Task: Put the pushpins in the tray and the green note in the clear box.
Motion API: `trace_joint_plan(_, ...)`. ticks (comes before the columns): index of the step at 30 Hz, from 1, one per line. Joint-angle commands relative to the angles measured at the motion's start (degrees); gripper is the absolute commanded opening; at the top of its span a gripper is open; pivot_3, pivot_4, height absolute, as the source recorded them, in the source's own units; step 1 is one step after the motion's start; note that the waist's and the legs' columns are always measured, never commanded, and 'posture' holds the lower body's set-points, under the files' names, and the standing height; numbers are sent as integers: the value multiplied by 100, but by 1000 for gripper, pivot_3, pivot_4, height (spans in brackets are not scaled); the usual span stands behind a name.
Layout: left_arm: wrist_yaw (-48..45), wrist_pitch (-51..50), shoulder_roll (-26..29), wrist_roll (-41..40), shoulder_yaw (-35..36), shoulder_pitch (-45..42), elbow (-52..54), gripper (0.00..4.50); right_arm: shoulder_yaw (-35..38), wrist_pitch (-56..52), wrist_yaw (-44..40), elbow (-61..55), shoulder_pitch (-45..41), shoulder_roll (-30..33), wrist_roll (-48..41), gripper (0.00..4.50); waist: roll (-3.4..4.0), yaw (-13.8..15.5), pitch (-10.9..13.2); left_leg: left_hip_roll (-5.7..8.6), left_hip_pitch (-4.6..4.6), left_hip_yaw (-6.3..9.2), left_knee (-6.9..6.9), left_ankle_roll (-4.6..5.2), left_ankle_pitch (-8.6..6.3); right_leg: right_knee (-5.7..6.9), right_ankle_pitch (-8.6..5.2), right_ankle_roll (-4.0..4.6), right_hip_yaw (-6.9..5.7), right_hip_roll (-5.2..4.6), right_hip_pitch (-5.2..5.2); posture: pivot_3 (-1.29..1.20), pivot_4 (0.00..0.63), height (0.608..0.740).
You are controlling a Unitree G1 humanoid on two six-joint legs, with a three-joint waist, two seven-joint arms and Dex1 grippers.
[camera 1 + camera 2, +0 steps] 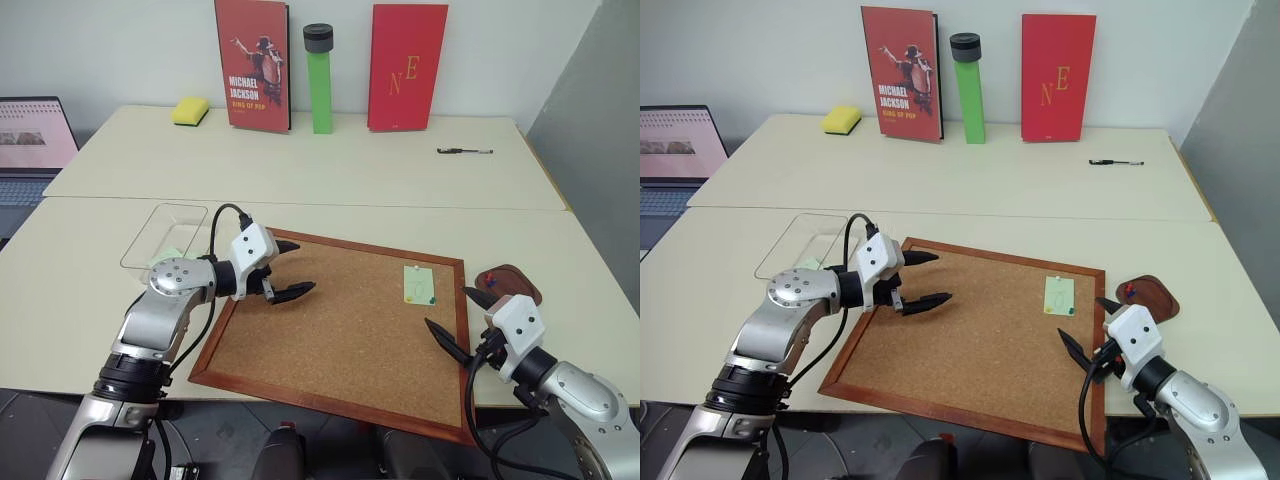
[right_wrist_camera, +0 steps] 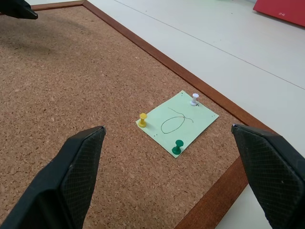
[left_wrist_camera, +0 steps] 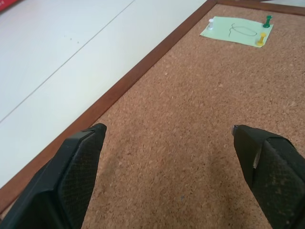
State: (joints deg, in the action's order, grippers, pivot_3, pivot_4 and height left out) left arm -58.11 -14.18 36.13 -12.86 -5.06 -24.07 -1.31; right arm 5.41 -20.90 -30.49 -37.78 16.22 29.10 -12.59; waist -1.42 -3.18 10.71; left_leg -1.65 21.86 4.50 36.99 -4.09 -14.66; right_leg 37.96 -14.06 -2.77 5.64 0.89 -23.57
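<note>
Both tools gape empty over the corkboard [image 1: 340,330]: left tool [image 1: 292,268] near its left edge, right tool [image 1: 455,322] beside the green note [image 2: 177,123], pinned by white, yellow and green pushpins [image 2: 177,148].

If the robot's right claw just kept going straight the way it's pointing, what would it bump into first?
Probably the corkboard: the open right gripper aims slightly downward, toward the green note pinned there by three pushpins. Depth is uncertain.
</note>
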Motion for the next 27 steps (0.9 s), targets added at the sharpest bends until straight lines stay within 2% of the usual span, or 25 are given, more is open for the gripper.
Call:
trace_joint_plan(1,-32,208,3,-144,173,49,248,4500,25,139,-46,-59,-68,25,-47,4490,0,0,0,0,0,0,0,0,0,0,0,0,0,0,0,0,150,740)
trace_joint_plan(8,105,-64,85,-17,71,-25,213,4500,16,155,-73,-51,-69,33,-23,4490,0,-1,0,0,0,0,0,0,0,0,-1,1,0,0,0,0,150,740)
trace_joint_plan(21,157,165,-102,-124,162,-278,77,4500,-64,103,-12,-125,-88,-9,-8,4490,0,-1,0,0,1,0,-2,0,0,-1,0,-1,-1,0,-1,0,150,740)
trace_joint_plan(27,52,-28,-234,-289,102,-372,235,4500,-124,38,5,-291,-47,-27,-64,4490,0,0,0,0,1,0,1,0,0,0,0,-1,-1,0,0,0,150,740)
